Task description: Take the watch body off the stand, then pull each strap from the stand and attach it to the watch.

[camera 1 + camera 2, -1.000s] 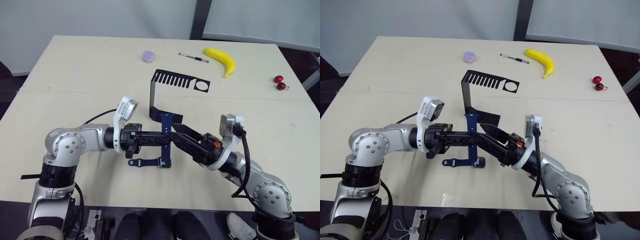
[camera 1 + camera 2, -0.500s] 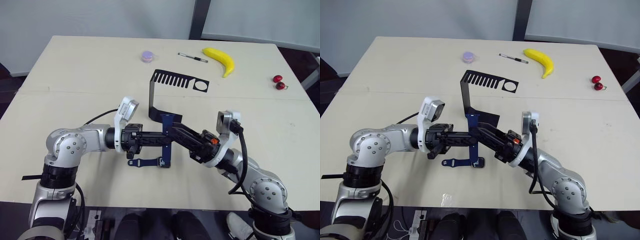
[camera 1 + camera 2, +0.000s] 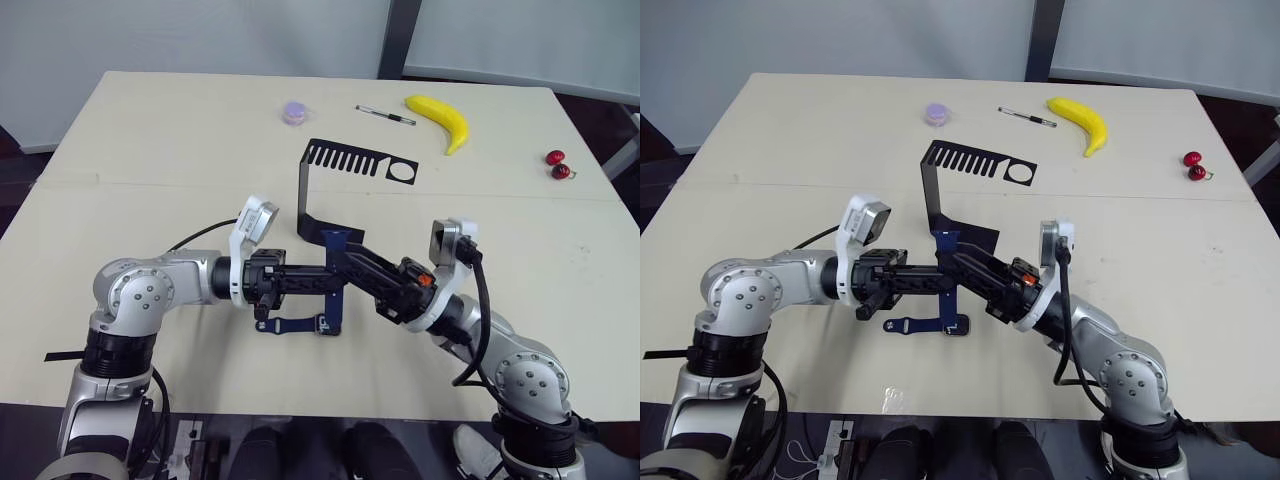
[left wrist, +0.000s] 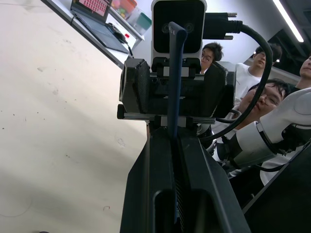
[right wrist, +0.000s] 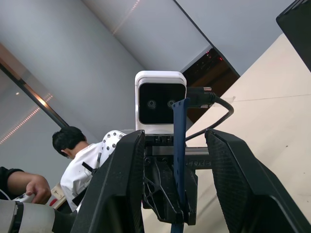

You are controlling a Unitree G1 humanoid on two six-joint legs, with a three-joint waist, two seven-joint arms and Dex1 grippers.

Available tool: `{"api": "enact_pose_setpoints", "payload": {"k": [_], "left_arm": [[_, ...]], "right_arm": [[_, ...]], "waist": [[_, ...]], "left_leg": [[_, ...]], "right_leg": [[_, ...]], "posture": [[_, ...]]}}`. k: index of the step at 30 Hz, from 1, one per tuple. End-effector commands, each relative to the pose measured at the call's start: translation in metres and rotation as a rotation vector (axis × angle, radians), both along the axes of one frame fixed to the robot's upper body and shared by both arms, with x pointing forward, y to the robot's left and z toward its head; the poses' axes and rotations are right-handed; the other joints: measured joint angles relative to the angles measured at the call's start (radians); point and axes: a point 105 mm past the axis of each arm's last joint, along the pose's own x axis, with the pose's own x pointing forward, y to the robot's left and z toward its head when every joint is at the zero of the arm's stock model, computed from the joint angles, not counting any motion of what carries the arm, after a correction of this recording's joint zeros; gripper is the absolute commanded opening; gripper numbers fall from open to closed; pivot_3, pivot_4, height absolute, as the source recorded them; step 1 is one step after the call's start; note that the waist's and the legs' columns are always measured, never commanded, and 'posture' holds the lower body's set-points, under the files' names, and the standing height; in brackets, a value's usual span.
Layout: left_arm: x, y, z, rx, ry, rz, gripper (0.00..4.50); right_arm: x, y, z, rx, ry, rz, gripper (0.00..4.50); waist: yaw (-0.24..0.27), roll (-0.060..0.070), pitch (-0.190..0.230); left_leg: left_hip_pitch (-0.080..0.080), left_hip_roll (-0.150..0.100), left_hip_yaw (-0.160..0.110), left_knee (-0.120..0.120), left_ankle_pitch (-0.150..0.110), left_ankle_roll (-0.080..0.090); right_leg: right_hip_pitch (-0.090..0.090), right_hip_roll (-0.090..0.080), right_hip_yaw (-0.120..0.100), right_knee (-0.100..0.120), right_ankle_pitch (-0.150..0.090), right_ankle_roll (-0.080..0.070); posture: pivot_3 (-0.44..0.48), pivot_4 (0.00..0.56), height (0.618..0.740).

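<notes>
Holding a slanting navy strap point(image 3: 334, 262) pinched between the closed fingers of the left gripper point(image 3: 326, 280), just in front of the black stand point(image 3: 322, 186) at mid-table. Meeting it from the right, the right gripper point(image 3: 340, 258), its fingers part open to either side of the strap. Lying flat just nearer, below both grippers, the other strap point(image 3: 292, 324) with the watch body point(image 3: 325, 323) at its right end.

We see the stand point(image 3: 345, 190) rising just at twelve o'clock of our two meeting grippers, blocking passage there. Bare table point(image 3: 150, 150) lies open toward ten o'clock.
</notes>
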Motion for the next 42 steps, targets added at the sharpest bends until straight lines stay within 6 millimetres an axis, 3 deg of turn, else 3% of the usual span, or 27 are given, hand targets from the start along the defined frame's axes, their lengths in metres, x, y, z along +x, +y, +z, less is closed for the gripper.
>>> {"api": "enact_pose_setpoints", "payload": {"k": [1,35,36,40,42], "left_arm": [[-0.0083,-0.0029,0.0024,0.005,-0.036,-0.032,0.00],[-0.0095,-0.0032,0.0015,-0.007,-0.037,-0.017,0.00],[-0.0094,-0.0032,0.0017,-0.008,-0.036,-0.016,0.00],[-0.0091,-0.0031,0.0021,-0.010,-0.035,-0.014,0.00],[-0.0092,-0.0031,0.0022,-0.011,-0.035,-0.014,0.00]], "right_arm": [[-0.0019,0.0013,0.0086,0.026,-0.032,-0.001,2.10],[-0.0016,-0.0028,0.0052,0.033,-0.026,-0.009,2.10],[-0.0020,-0.0026,0.0047,0.033,-0.024,-0.006,1.52],[-0.0025,-0.0023,0.0036,0.031,-0.021,-0.001,0.03],[-0.0027,-0.0025,0.0030,0.030,-0.020,-0.001,0.03]], "waist": [[0.000,0.000,0.000],[0.000,0.000,0.000],[0.000,0.000,0.000],[0.000,0.000,0.000],[0.000,0.000,0.000]], "left_leg": [[0.000,0.000,0.000,0.000,0.000,0.000],[0.000,0.000,0.000,0.000,0.000,0.000],[0.000,0.000,0.000,0.000,0.000,0.000],[0.000,0.000,0.000,0.000,0.000,0.000],[0.000,0.000,0.000,0.000,0.000,0.000]], "right_leg": [[0.000,0.000,0.000,0.000,0.000,0.000],[0.000,0.000,0.000,0.000,0.000,0.000],[0.000,0.000,0.000,0.000,0.000,0.000],[0.000,0.000,0.000,0.000,0.000,0.000],[0.000,0.000,0.000,0.000,0.000,0.000]], "posture": [[0.000,0.150,0.740],[0.000,0.150,0.740],[0.000,0.150,0.740],[0.000,0.150,0.740],[0.000,0.150,0.740]]}}
